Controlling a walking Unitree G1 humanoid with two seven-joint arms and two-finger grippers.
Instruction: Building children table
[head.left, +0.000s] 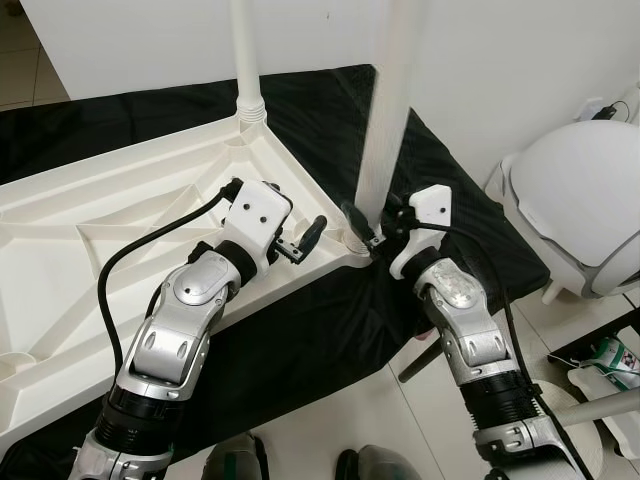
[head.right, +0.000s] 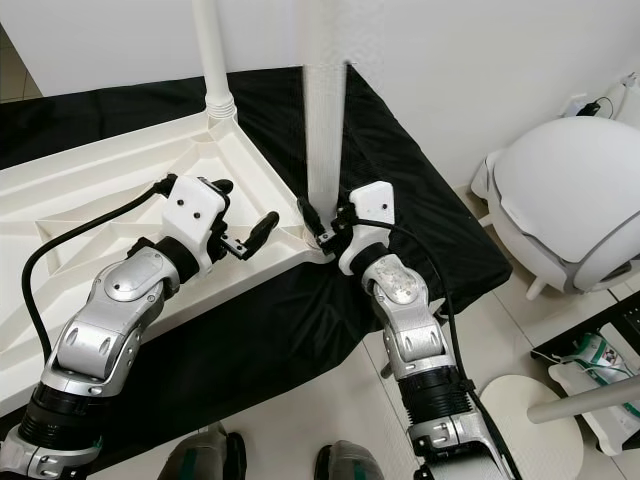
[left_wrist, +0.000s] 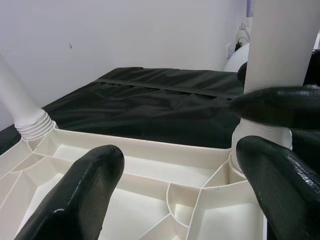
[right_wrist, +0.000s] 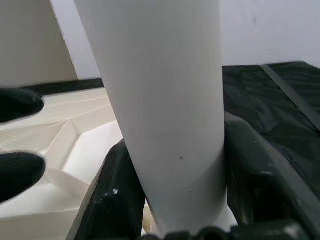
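Observation:
A white plastic table top lies upside down on a black cloth. One white leg stands in its far corner socket. A second leg stands upright in the near right corner, and my right gripper is shut on it just above the socket; the right wrist view shows the leg between the two fingers. My left gripper hovers open over the ribbed underside beside that corner, fingers wide apart with nothing between them.
A white wall runs behind the cloth-covered surface. On the tiled floor to the right stand a rounded white shell, a white post on a round base and some packaging. My feet are at the cloth's front edge.

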